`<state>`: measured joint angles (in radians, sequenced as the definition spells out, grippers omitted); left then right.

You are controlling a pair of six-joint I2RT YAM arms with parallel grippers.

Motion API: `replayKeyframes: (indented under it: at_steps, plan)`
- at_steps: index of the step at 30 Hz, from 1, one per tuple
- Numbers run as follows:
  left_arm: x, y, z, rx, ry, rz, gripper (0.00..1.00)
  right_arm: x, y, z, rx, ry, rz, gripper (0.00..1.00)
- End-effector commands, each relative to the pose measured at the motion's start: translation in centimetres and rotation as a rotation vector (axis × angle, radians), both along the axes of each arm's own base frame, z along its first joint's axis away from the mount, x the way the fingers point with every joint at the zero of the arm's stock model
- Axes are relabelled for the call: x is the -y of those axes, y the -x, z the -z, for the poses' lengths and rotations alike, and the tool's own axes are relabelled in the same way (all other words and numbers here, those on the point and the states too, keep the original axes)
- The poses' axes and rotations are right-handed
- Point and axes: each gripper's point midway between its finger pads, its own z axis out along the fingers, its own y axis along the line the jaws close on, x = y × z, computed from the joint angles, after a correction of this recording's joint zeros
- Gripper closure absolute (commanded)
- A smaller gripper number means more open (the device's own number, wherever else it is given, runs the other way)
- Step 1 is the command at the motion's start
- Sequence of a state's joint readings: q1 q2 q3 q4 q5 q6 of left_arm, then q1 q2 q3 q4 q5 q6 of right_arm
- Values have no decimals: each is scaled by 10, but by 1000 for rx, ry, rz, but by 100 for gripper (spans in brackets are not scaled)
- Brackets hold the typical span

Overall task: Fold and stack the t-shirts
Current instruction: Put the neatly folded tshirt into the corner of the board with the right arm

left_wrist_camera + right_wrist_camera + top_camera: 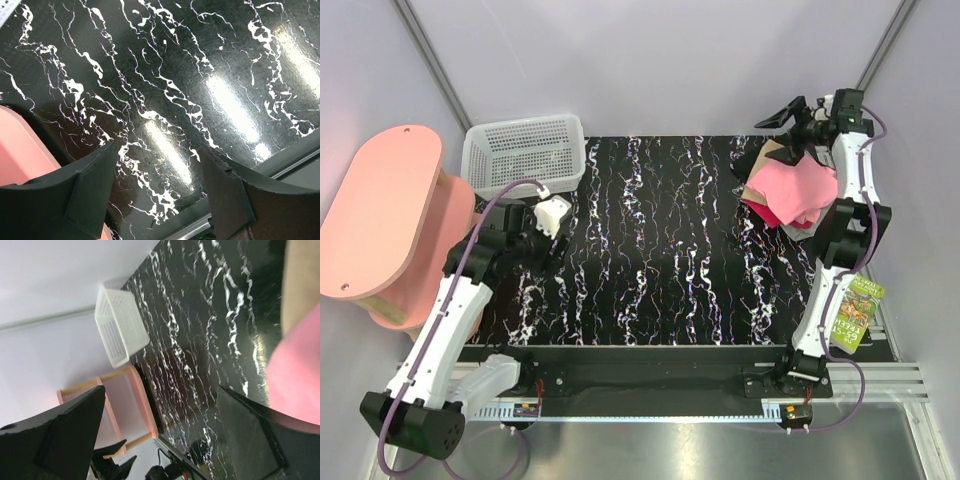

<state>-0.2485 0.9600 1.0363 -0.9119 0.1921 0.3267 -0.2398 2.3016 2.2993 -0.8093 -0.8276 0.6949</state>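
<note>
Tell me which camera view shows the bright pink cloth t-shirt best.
The top external view: the bright pink cloth t-shirt shows almost whole there, on top of the pile of other shirts. The right wrist view catches only a close pink edge of it. The left wrist view shows none of it.

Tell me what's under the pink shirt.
Edges of other shirts stick out under the pink shirt: a tan shirt at the far side, a red shirt on the left, a grey shirt nearest. Their middles are covered.
</note>
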Motion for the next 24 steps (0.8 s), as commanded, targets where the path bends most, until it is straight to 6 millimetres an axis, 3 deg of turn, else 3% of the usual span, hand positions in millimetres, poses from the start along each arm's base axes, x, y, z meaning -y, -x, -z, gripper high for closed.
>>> replayKeyframes:
  at_steps: [1, 8, 11, 13, 16, 18, 19, 21, 22, 24]
  plan:
    - [-3, -1, -6, 40, 10, -25, 29, -2, 11, 28, -38, 48, -10, 0]
    - [-3, -2, -9, 43, 11, -25, 29, 4, 14, 87, -156, 30, 5, 0]
    - [-3, -2, -8, 37, 12, -27, 29, 8, 11, 103, -181, 20, 6, 0]
    - [-3, -1, -7, 35, 13, -30, 29, 6, 8, 95, -154, 0, -14, 0]
    - [-3, -2, -10, 46, 14, -32, 29, -6, 4, 50, -34, -19, -67, 0]
    - [-4, -2, -13, 51, 11, -36, 28, -19, 7, 0, 87, -28, -115, 0]
    - [-5, -2, -16, 56, 10, -38, 28, -24, 13, -30, 153, -25, -133, 0]
    - [-6, -2, -24, 72, 8, -46, 28, -39, 23, -66, 239, -29, -183, 0]
    - [-7, -2, -27, 77, 7, -54, 27, -46, 36, -95, 305, -8, -202, 0]
    - [-13, -5, -38, 110, 5, -98, 23, -61, 53, -110, 350, 20, -237, 0]
